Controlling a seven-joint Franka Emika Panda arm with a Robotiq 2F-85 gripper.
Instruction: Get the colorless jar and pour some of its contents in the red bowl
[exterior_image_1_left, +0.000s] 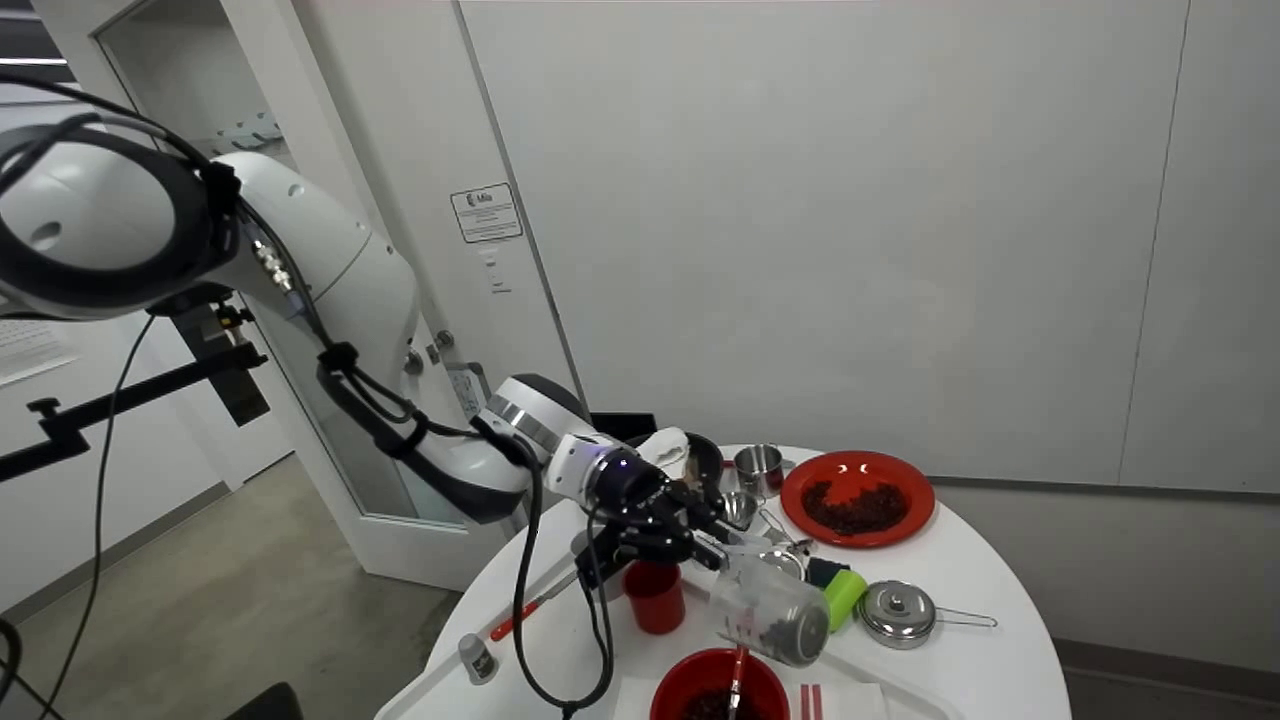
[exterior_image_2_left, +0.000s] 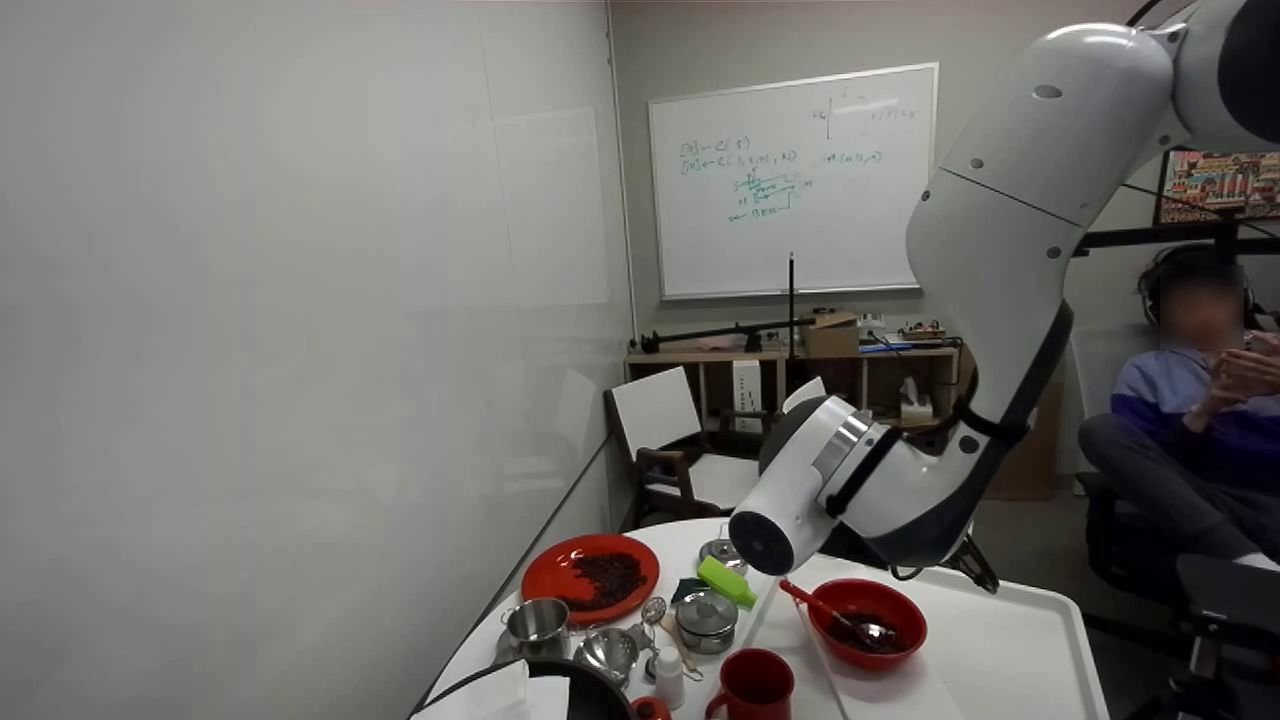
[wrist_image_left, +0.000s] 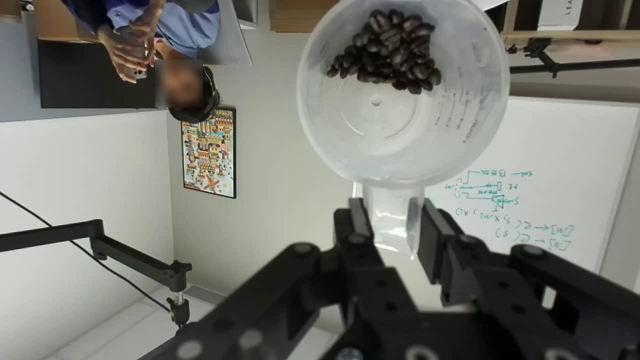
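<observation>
1. The room looks like a robotics lab with office fittings.
2. A white robot arm (exterior_image_2_left: 1010, 240) reaches over a round white table (exterior_image_1_left: 985, 572).
3. In the wrist view, a jointed black mounting arm (wrist_image_left: 135, 257) juts in from one side.
4. A whiteboard (exterior_image_2_left: 800, 245) carries green handwritten letters and arrows, like a block diagram.
5. Below it, a low shelf unit (exterior_image_2_left: 690, 357) bears a cardboard box (exterior_image_2_left: 831, 338) and small equipment (exterior_image_2_left: 871, 326).
6. A printed notice (exterior_image_1_left: 487, 213) is posted beside a glazed door (exterior_image_1_left: 420, 550).

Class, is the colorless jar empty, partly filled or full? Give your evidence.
The colorless jar is partly filled: in the wrist view, dark beans heap at one side, leaving much of its inside bare.
</observation>
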